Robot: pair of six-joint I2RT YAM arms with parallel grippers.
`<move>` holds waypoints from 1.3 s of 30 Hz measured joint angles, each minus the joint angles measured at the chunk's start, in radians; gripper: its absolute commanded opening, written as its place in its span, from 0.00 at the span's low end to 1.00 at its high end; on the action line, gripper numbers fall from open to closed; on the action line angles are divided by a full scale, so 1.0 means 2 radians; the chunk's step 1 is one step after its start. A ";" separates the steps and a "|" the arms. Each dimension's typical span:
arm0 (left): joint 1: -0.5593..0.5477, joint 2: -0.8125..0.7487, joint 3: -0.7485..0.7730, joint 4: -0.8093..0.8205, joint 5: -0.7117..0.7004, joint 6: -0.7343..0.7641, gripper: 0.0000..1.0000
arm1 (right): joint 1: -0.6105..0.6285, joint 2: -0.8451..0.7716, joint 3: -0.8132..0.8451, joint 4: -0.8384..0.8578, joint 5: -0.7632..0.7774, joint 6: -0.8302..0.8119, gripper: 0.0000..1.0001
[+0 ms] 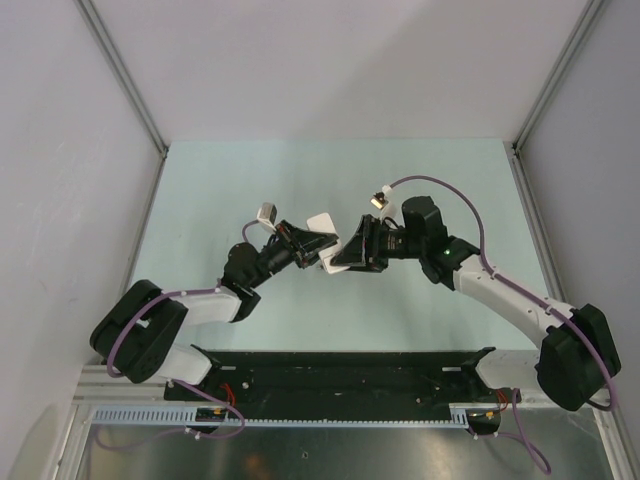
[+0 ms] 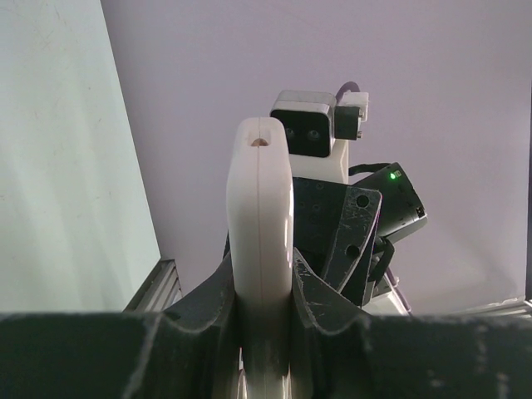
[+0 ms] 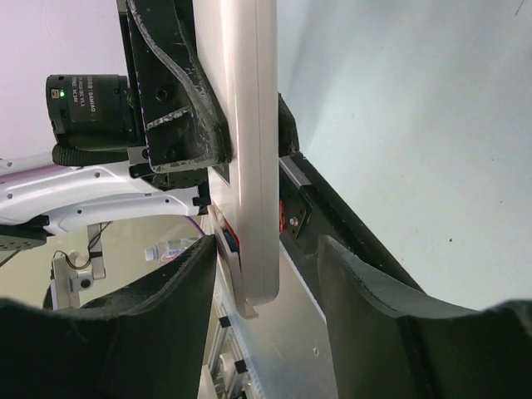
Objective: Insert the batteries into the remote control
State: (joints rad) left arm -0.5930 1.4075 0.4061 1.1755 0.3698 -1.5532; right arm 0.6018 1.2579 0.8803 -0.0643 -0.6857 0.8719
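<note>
Two grippers, one remote control (image 2: 260,241), held clear of the counter (image 1: 300,180).

The left gripper (image 2: 262,287) is clamped tight on the remote control's two flat faces. It holds the white bar flat, well above the counter, most likely so the other arm can get at the free end (a bar lying on the counter would offer only its top face). The right gripper (image 3: 266,266) straddles that end with its jaws about half apart. A gap shows between the bar and one jaw, so I judge it has hold of nothing. Its placement suggests a second grasp or a tug at the remote control's end, though I cannot tell which. No batteries can be made out with certainty. A scrap of red and blue beside the bar in the right wrist view is too small to name.
</note>
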 measured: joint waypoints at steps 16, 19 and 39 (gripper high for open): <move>0.000 -0.001 0.000 -0.006 0.000 0.001 0.00 | 0.007 0.005 0.000 0.011 0.010 0.013 0.49; 0.000 -0.001 0.000 -0.006 0.000 0.001 0.00 | 0.009 0.005 0.000 0.015 0.009 0.017 0.45; 0.001 -0.001 0.000 -0.014 0.012 0.005 0.00 | 0.010 0.013 -0.005 0.026 -0.010 0.030 0.34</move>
State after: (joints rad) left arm -0.5911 1.4059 0.4065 1.1477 0.3943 -1.5440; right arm 0.6224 1.2846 0.8707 -0.0128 -0.7048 0.9314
